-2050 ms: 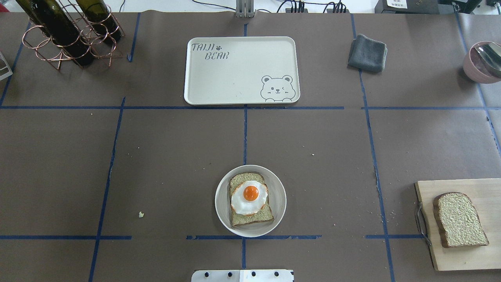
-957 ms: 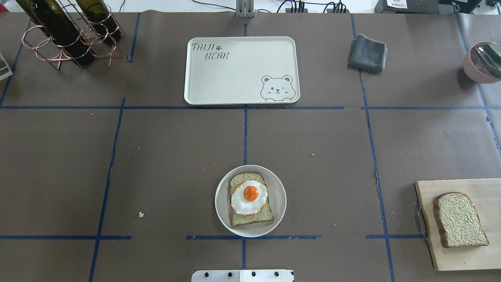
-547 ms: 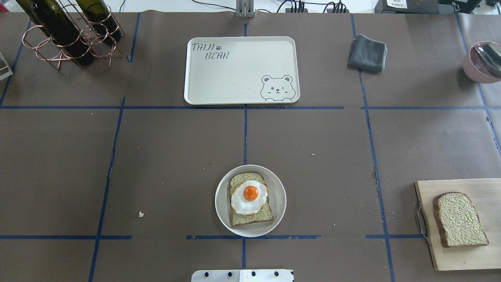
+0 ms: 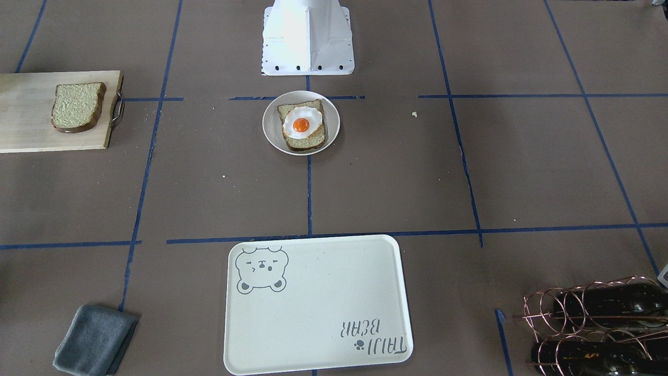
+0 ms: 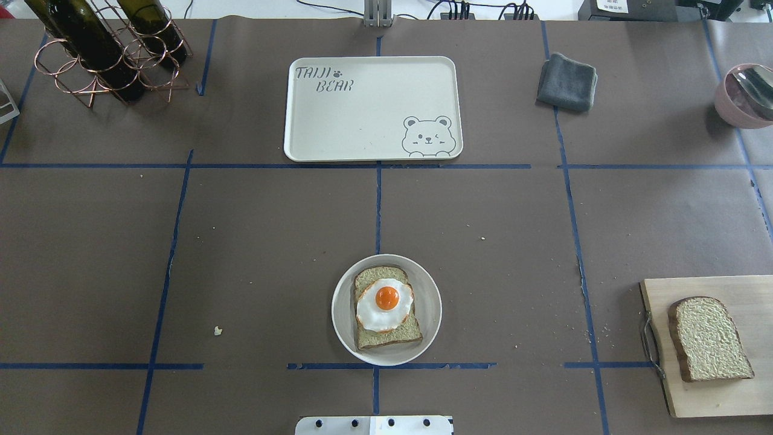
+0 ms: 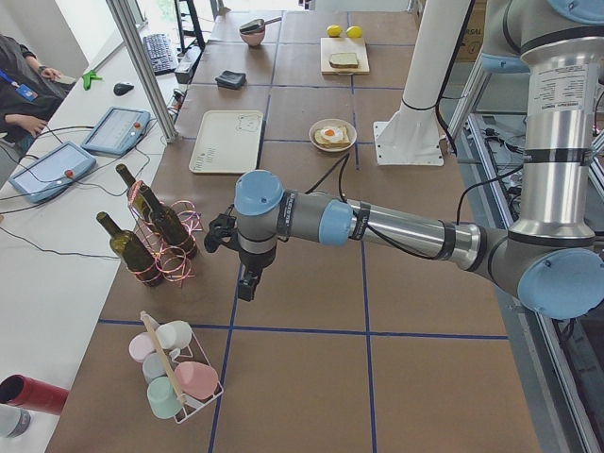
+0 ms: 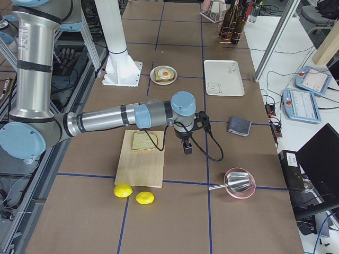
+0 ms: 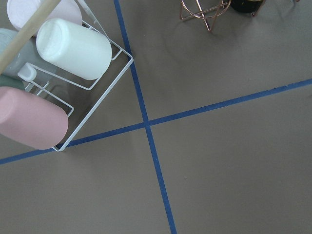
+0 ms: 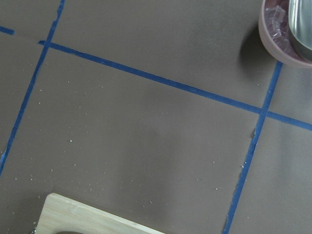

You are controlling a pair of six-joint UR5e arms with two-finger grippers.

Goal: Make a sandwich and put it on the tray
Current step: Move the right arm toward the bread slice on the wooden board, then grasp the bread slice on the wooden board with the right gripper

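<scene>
**Containers.** A round white plate [image 5: 430,302] near the robot's base holds one bread slice [image 5: 379,275] with a fried egg [image 5: 384,305] on top. A wooden cutting board [image 5: 724,399] on the robot's right carries the second bread slice [image 5: 709,338], lying flat. The cream tray [image 5: 362,115] with the bear drawing sits at the far middle of the table, well apart from the plate. A pink bowl [image 5: 721,103] at the far right holds a metal scoop [image 5: 755,87]. A copper wire rack [image 5: 90,78] at the far left holds dark bottles [image 5: 90,42]. A white wire rack [image 8: 97,99] holds cups [image 8: 73,48] on their sides.

**Arms.** The left arm [image 6: 377,226] stretches high and level over the table. Its wrist is turned down, and the left pincer [image 6: 247,281] points at the bare table between the bottle rack and the cup rack. The right arm [image 7: 106,120] reaches level across the cutting board, and the right pincer [image 7: 187,146] points down just past the board's edge. Both pincers are open and empty.

**Relations.** The second slice lies near the right pincer. The plate with slice and egg, and the tray, lie well apart from both pincers.
</scene>
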